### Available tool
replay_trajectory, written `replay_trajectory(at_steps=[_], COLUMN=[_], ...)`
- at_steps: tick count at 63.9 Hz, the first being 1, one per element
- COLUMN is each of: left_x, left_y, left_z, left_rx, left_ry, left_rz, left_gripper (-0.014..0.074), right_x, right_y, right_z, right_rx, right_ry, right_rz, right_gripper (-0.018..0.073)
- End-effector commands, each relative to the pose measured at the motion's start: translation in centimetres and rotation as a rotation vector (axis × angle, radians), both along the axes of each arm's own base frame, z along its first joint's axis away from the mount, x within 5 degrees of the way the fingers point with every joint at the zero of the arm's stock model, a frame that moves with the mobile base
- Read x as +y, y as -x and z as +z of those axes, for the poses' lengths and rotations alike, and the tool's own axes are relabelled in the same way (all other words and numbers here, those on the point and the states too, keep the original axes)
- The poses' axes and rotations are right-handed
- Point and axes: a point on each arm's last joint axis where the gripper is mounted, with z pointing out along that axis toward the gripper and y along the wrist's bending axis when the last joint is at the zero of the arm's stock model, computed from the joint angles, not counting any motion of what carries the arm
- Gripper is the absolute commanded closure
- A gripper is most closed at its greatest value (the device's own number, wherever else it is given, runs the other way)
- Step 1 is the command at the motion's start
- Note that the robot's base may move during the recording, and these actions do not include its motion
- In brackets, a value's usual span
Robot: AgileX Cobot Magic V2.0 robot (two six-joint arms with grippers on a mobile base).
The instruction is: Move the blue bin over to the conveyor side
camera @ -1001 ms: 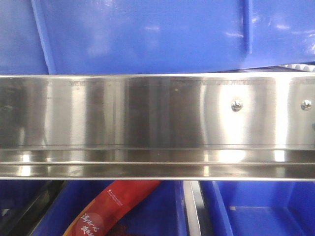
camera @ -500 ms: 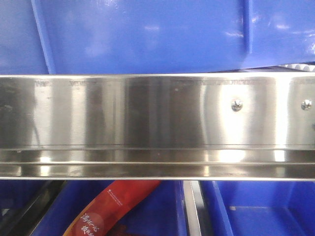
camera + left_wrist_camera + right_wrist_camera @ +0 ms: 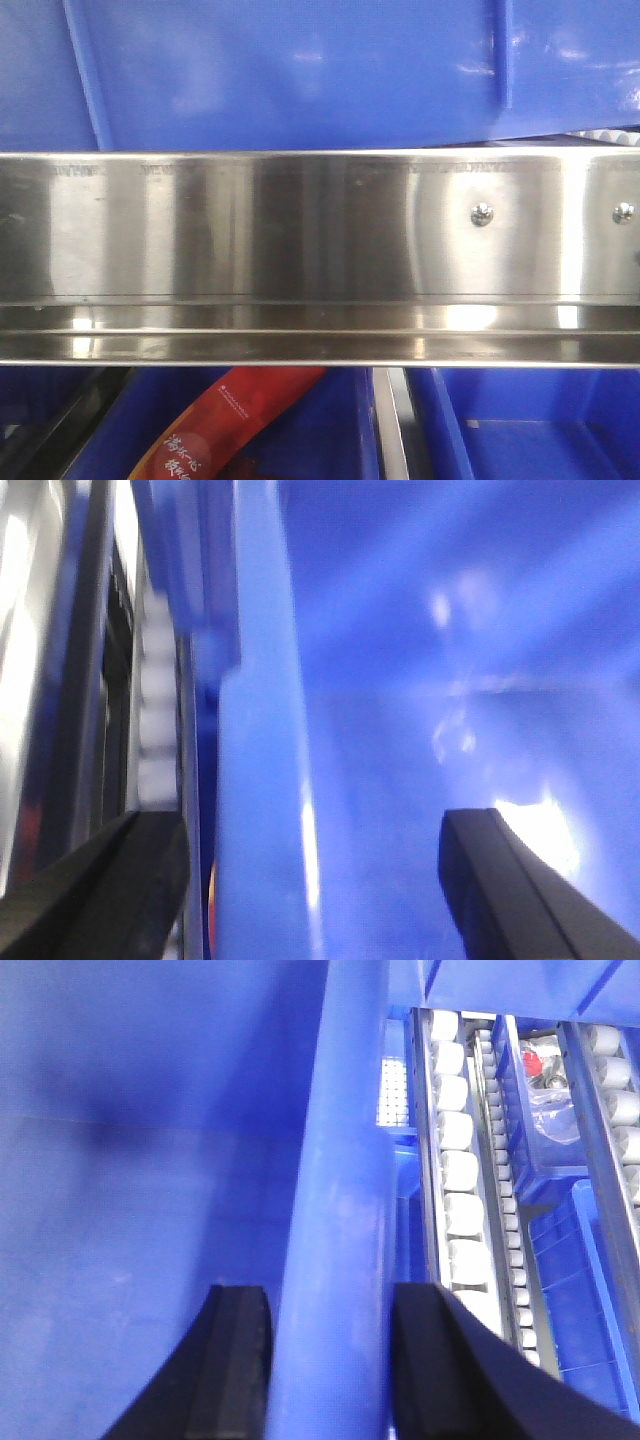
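Note:
The blue bin (image 3: 300,70) fills the top of the front view, its glossy wall just behind the conveyor side's steel rail (image 3: 300,230) with two screws. In the left wrist view my left gripper (image 3: 312,880) is open. Its fingers (image 3: 130,880) straddle the bin's thick rim (image 3: 260,780) with a wide gap, one outside and one inside the bin. In the right wrist view my right gripper (image 3: 330,1360) is shut on the bin's rim (image 3: 340,1210). One finger (image 3: 235,1360) is inside the bin and the other presses the outer side.
Below the rail are smaller blue bins, one (image 3: 330,440) holding a red packet (image 3: 230,420) and another (image 3: 540,430) at the right. White roller tracks (image 3: 455,1190) and small blue parts bins (image 3: 550,1110) lie right of the bin. Rollers (image 3: 155,680) also show left of the rim.
Only the reflections on the steel rail have shifted a little. The bin's wall stands in the same place.

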Motion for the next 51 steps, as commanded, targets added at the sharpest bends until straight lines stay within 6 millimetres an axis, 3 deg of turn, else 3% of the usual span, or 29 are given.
replay_trajectory(at_steps=[1, 20, 51], left_x=[0.2, 0.2, 0.2], left_y=[-0.2, -0.8, -0.9], left_z=[-0.4, -1.8, -1.1], left_rx=[0.036, 0.096, 0.073], left_ry=[-0.004, 0.013, 0.013], left_rz=[0.007, 0.022, 0.022], left_gripper=[0.0177, 0.0204, 0.0249], right_x=[0.0, 0.0, 0.0], right_y=[0.0, 0.0, 0.0], right_z=[0.0, -0.1, -0.1], right_rx=[-0.005, -0.003, -0.003], right_ry=[0.001, 0.002, 0.002], right_rz=[0.008, 0.008, 0.008], right_gripper=[0.0634, 0.0634, 0.0634])
